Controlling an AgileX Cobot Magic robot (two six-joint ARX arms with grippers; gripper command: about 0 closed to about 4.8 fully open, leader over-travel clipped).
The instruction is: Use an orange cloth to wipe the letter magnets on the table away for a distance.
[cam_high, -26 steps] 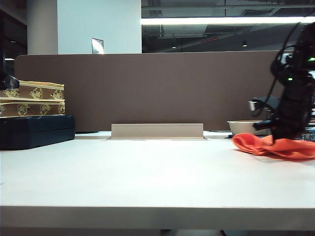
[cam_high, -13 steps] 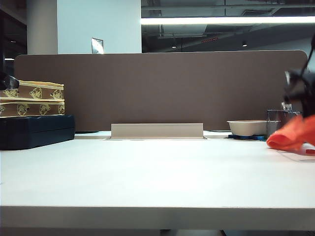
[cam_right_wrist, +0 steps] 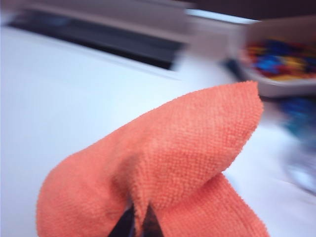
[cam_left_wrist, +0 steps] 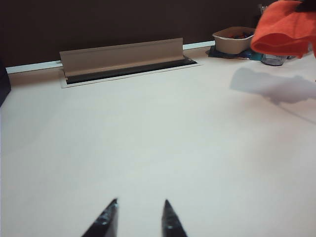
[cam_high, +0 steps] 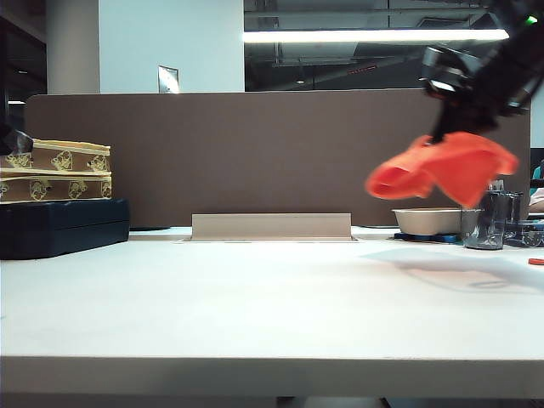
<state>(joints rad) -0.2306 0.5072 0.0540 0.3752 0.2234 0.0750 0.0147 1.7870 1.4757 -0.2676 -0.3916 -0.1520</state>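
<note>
High at the right of the exterior view, above the table [cam_high: 255,306]: right gripper [cam_high: 448,127], black, its jaws pinched tight on a fold of the cloth [cam_high: 442,174]. Cloth: orange, fuzzy, bunched, hanging clear of the table directly under the gripper, drooping toward the left of that view; its shadow falls on the tabletop beneath. Right wrist view: the two dark fingertips [cam_right_wrist: 129,223] close together with the cloth [cam_right_wrist: 173,163] puckered between them and draped over and around them. Letter magnets [cam_right_wrist: 281,57]: a blurred heap of red, blue and yellow pieces inside a shallow pale bowl [cam_high: 427,220], on the table at the back, below and beyond the hanging cloth, apart from it. Just beside the bowl, a clear cup [cam_high: 490,219]. Behind, a brown partition [cam_high: 255,153] with a beige cable-slot flap [cam_high: 271,226] at its foot. Far left: dark blue case [cam_high: 59,227] bearing two stacked patterned boxes [cam_high: 55,172]. Left gripper [cam_left_wrist: 139,219]: high over bare tabletop, well apart from the cloth [cam_left_wrist: 286,27], its jaws spread with a clear gap, holding nothing.
</note>
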